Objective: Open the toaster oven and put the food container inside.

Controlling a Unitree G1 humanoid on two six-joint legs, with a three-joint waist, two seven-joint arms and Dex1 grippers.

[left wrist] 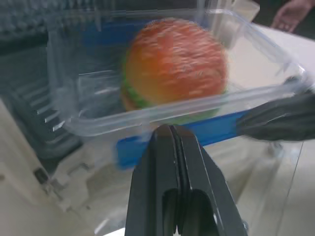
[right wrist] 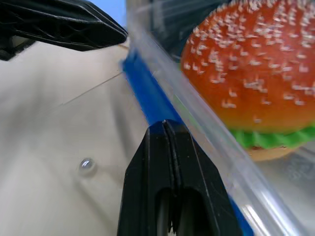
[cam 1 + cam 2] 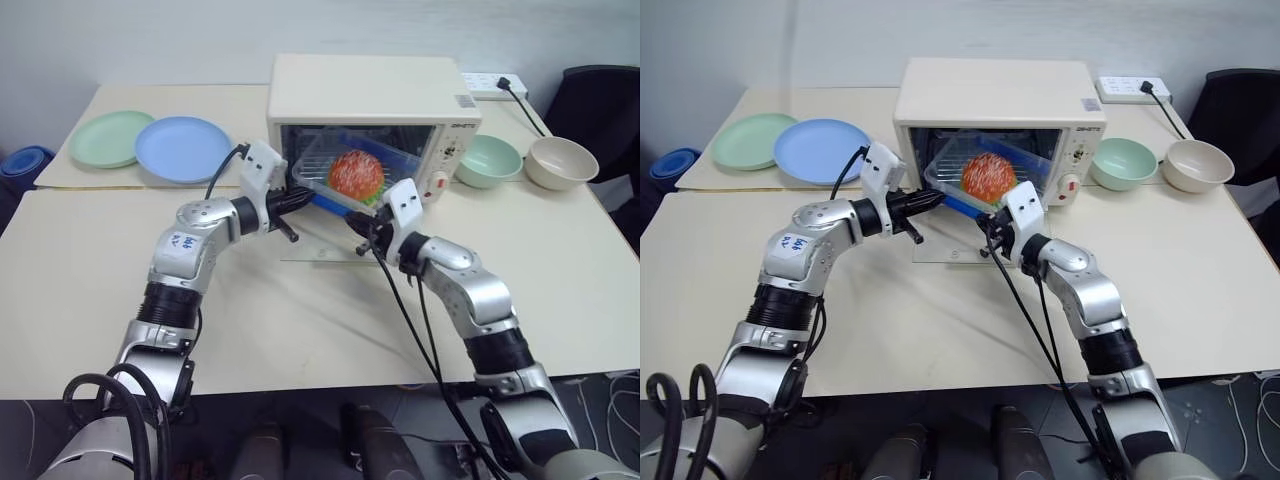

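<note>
With the toaster oven [image 3: 372, 100] door already down, the left gripper [image 3: 303, 196] and right gripper [image 3: 366, 232], both pressed together, nudge the blue-clipped food container [image 3: 352, 177] resting tilted at the oven mouth; the next push likely needs to slide it fully inside.

A cream-white toaster oven [image 3: 370, 90] holds a clear food container [image 3: 345, 172] with blue clips and a speckled orange-red toy hamburger [image 3: 356, 173]. Beside it lie a pale green plate [image 3: 108, 138] and a light blue plate [image 3: 183, 149].
</note>
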